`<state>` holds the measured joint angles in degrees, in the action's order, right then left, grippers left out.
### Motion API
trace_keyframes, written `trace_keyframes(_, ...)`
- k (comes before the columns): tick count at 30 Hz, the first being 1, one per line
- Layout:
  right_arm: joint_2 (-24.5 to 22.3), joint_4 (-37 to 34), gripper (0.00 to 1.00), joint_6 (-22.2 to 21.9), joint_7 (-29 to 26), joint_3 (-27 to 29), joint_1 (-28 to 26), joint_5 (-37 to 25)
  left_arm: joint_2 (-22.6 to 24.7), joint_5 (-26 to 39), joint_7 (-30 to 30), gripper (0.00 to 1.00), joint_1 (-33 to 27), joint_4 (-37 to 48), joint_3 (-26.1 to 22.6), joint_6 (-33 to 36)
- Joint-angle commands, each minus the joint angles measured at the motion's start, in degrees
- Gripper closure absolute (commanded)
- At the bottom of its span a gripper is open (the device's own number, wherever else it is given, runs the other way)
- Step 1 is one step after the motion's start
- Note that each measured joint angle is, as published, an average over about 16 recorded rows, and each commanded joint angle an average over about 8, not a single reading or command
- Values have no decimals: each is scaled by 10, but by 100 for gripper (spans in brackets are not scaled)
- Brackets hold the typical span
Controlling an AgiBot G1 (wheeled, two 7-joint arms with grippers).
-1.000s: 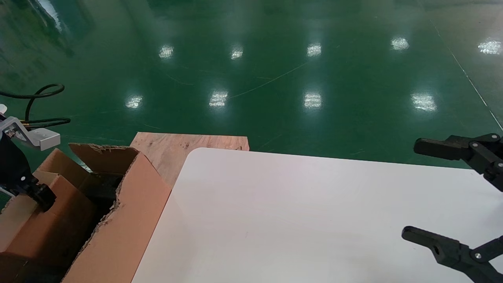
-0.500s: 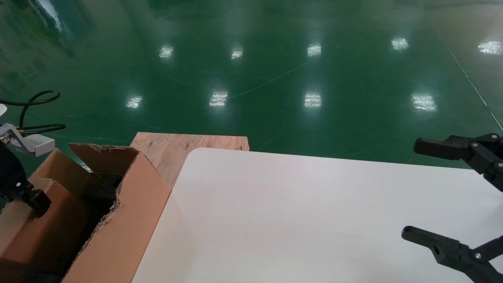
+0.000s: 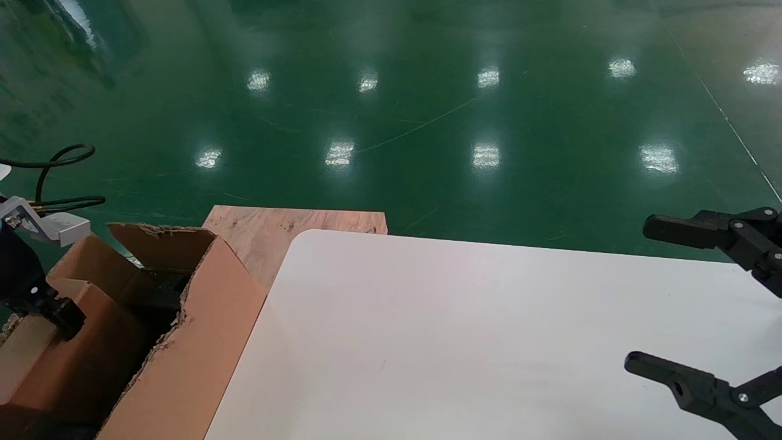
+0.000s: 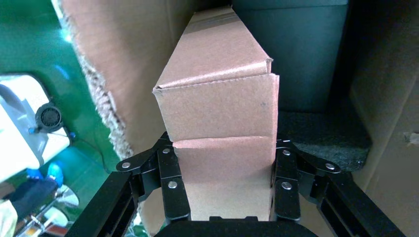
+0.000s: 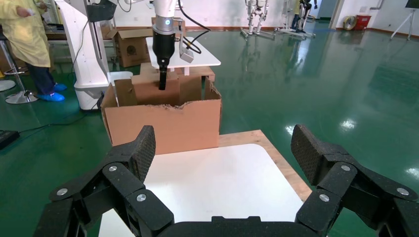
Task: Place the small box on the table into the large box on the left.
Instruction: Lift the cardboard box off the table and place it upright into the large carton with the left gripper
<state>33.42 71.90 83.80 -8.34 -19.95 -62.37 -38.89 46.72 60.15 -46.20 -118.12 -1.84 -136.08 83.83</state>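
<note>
Left gripper [image 4: 225, 182] at about 9 o'clock in the head view, over the carton [image 3: 183, 342], fingers [image 4: 170, 185] clamped on both sides of the small box [image 4: 222, 118]. Small box is held inside the carton's opening, its far end pointing down into the dark interior; can't tell whether it touches the bottom. From the head view the small box [image 3: 91, 342] shows as a smooth brown face between the carton's torn flaps, left gripper [image 3: 52, 308] on its near upper edge. A black cable [image 3: 55, 177] loops above the left arm at 9 to 10 o'clock. A wooden board [image 3: 269, 229] lies behind the carton, at the tabletop's far-left rounded corner. Tabletop [image 3: 458, 342] is white, from centre out to 3 o'clock, carton just beside its left edge. Right gripper [image 3: 635, 299] at 3 to 4 o'clock over the tabletop's right side, fingers [image 3: 672, 376] spread wide, holding nothing. Its wrist view shows the same spread fingers [image 5: 136, 153] with the carton [image 5: 163, 123] and left gripper [image 5: 162, 81] far off. Green floor [image 3: 427, 110] beyond.
</note>
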Motion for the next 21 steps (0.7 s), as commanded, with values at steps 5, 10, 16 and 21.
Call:
trace_keyframes(5,0,0,0,0,0,0,0,0,2,-9,18,100,1,-2,7,1)
trace_keyframes(10,0,0,0,0,0,0,0,0,6,-9,21,100,2,3,7,1)
trace_keyframes(16,0,0,0,0,0,0,0,0,6,-5,13,100,8,12,4,-2)
trace_keyframes(21,0,0,0,0,0,0,0,0,6,-3,11,100,10,16,2,-5)
